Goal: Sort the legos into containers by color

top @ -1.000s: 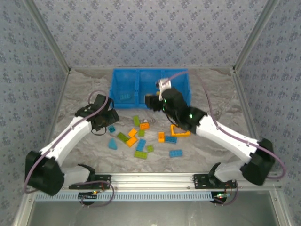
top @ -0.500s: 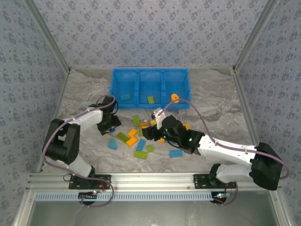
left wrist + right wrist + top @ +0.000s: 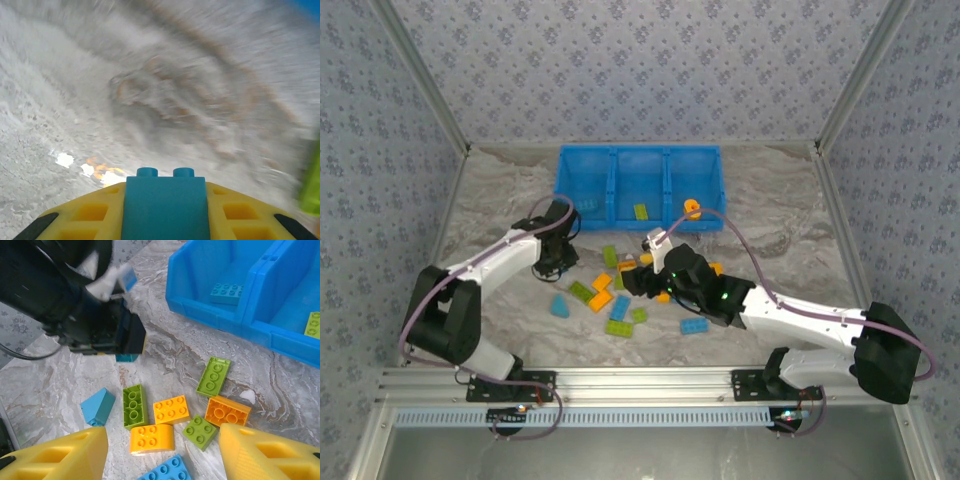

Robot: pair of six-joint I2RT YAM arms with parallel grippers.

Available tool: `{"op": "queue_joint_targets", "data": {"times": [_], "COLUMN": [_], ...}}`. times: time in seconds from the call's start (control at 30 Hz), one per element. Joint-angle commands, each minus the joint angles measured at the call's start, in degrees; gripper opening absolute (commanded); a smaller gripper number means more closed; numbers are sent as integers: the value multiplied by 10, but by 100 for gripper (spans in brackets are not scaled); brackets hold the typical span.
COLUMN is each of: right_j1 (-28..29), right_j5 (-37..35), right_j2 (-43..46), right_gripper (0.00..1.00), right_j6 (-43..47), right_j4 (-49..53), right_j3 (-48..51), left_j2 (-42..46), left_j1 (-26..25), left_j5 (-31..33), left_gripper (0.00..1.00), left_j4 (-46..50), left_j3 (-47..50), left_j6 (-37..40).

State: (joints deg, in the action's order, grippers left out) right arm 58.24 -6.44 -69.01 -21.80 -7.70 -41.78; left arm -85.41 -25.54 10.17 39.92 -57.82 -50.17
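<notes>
A teal brick (image 3: 165,205) is pinched between the yellow fingers (image 3: 60,225) of the left pincer (image 3: 554,266). This pincer is pointed down at the marbled bench (image 3: 770,210), at the left edge of the loose pile and just in front of the blue bin (image 3: 563,190). Whether the held brick is touching the bench cannot be told.

The right pincer (image 3: 162,452) is held spread above the pile, with nothing gripped between its fingers. Below it, a long green brick (image 3: 134,405) is seen lying flat, with a blue wedge (image 3: 99,406) just to its left and an orange brick (image 3: 171,409) just to its right. A rounded orange brick (image 3: 151,437) and a small green brick (image 3: 200,431) are lying nearer the pincer.

In the bin, a binned teal brick (image 3: 227,292) is lying in the left compartment and a binned green brick (image 3: 640,211) in the middle one. An orange piece (image 3: 692,210) is seen at the front of the right compartment.
</notes>
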Motion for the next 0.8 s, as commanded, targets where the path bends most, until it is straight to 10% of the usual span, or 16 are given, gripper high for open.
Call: {"op": "queue_joint_targets", "data": {"times": [0.0,0.47,0.77], "right_j1": [-10,-44,-44], "right_j5": [-34,-42,-45], "right_j2": [14,4,24], "right_gripper": [63,63,63], "right_j6": [-14,-47,-55], "right_j4": [7,14,29], "right_j3": [-28,-69,-51], "left_j2": [4,-422,-522], "left_j1": [-5,52,62], "left_j5": [40,61,35], "left_gripper": [29,29,34], "left_j4": [42,172,162], "left_j3": [-102,-633,-700], "left_j6": [26,127,142]}}
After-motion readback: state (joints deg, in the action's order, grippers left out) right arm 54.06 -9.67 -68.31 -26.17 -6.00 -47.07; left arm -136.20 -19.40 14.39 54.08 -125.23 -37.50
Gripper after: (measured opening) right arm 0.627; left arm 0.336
